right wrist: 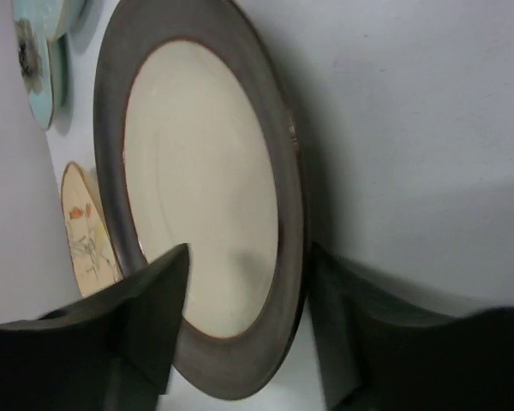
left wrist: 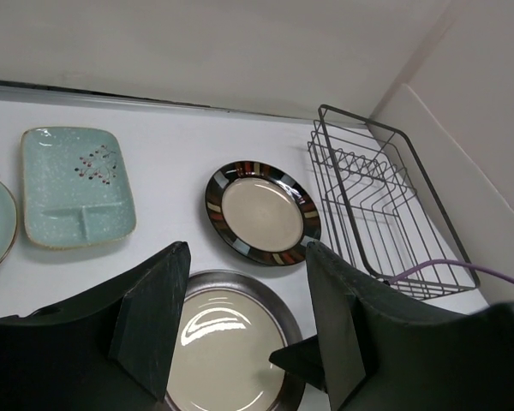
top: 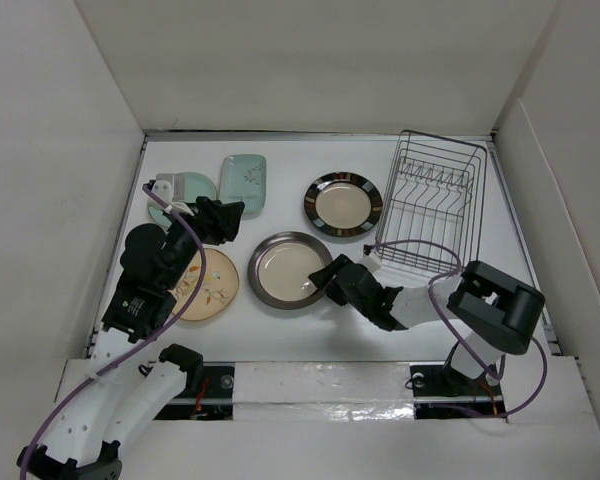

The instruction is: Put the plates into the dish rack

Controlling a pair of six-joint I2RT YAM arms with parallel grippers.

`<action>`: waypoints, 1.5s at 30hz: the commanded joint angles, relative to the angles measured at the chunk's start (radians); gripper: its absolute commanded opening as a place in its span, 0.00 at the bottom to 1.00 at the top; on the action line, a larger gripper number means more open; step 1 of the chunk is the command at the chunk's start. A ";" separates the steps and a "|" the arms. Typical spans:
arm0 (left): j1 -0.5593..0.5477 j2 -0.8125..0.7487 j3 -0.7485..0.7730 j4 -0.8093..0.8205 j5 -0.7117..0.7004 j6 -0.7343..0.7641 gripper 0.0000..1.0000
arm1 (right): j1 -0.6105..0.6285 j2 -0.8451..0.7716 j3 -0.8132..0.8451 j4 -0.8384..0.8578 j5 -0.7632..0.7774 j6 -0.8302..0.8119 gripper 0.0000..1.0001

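Note:
The grey-brown-rimmed cream plate (top: 288,270) (right wrist: 197,197) lies flat at the table's middle. My right gripper (top: 322,280) (right wrist: 250,250) is open and straddles its right rim, one finger over the cream centre and the other outside the edge. My left gripper (top: 232,222) (left wrist: 247,253) hovers open and holds nothing, left of that plate (left wrist: 227,342). The black-rimmed plate (top: 342,206) (left wrist: 261,210) lies behind. At the back right stands the black wire dish rack (top: 430,190) (left wrist: 373,201) with no plate in it.
The tan leaf-pattern plate (top: 208,285) (right wrist: 86,231) lies at front left beside my left arm. A rounded-rectangular pale green plate (top: 244,183) (left wrist: 77,184) and a small round pale green one (top: 185,188) sit at back left. White walls enclose the table.

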State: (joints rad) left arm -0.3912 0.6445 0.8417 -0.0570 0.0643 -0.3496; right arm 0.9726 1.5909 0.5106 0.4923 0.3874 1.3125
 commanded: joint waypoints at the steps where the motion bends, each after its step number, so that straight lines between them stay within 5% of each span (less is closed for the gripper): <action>1: -0.003 -0.014 -0.006 0.051 0.017 -0.005 0.54 | -0.014 0.073 -0.047 0.127 0.048 0.105 0.55; 6: -0.003 -0.019 -0.004 0.051 0.019 -0.003 0.54 | -0.014 0.078 -0.032 0.080 0.087 0.114 0.04; 7: -0.003 -0.020 -0.006 0.051 0.017 -0.005 0.54 | -0.002 0.067 -0.032 0.065 0.103 0.116 0.00; 13: -0.003 -0.020 -0.004 0.051 0.025 -0.005 0.54 | 0.129 -0.168 0.023 -0.155 0.270 -0.001 0.00; 19: -0.003 -0.025 -0.004 0.049 0.025 -0.005 0.54 | 0.143 -0.465 0.204 -0.343 0.416 -0.425 0.00; 23: -0.003 -0.029 -0.009 0.049 0.031 -0.008 0.54 | -0.033 -0.638 0.403 -0.464 0.439 -0.721 0.00; 29: -0.003 -0.029 -0.013 0.080 0.038 -0.011 0.54 | -0.383 -0.638 0.640 -0.652 0.563 -0.975 0.00; 33: -0.014 -0.026 -0.015 0.085 0.046 -0.012 0.54 | -0.564 -0.571 0.799 -0.823 0.610 -1.021 0.00; 45: -0.072 -0.002 -0.003 0.065 0.016 0.003 0.54 | -0.863 -0.372 0.996 -0.857 0.524 -1.208 0.00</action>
State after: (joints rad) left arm -0.4511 0.6472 0.8307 -0.0345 0.0917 -0.3561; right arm 0.1619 1.1824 1.4124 -0.4507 0.9417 0.1482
